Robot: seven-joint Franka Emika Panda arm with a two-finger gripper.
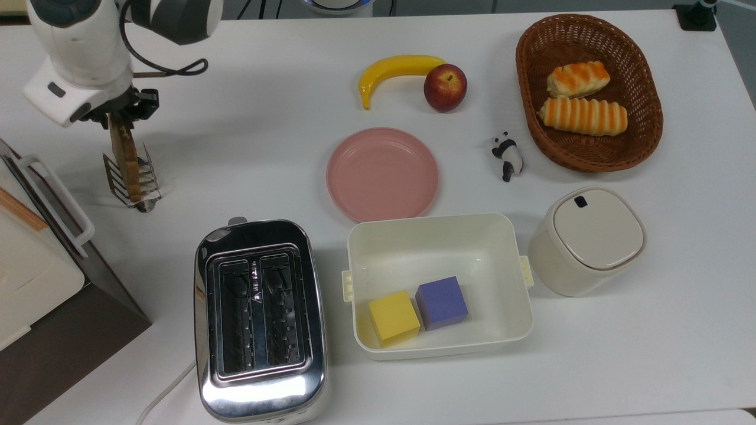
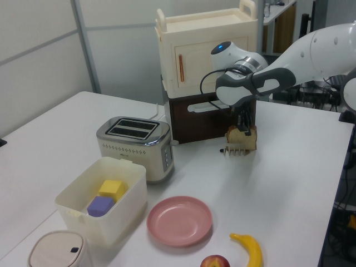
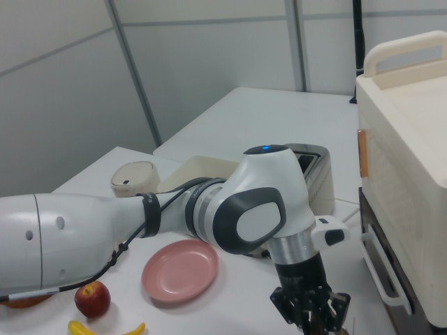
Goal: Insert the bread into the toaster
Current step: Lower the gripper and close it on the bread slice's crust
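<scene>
Gripper [image 1: 118,118] vertical, jaws part open, closing.

One overhead, two oblique side cameras

A small wire toast rack [image 1: 131,180] stands on the white counter [image 1: 248,141] directly beneath the hand [image 1: 116,110], with a cream cabinet on a dark brown base [image 1: 35,277] just beside it toward the top view's left edge. Well away from the hand toward the top view's right lie a yellow banana [image 1: 394,71] touching a red apple [image 1: 445,87], a round pink plate [image 1: 383,173], a small panda figurine [image 1: 507,156] and an oval brown wicker basket [image 1: 530,88] holding two orange-striped long rolls [image 1: 582,115]. Farther from the hand, toward the top view's lower right, a cream rectangular plastic tub [image 1: 437,242] holds a yellow cube [image 1: 393,317] and a purple cube [image 1: 442,303] side by side, next to a cream lidded canister [image 1: 587,239].
</scene>
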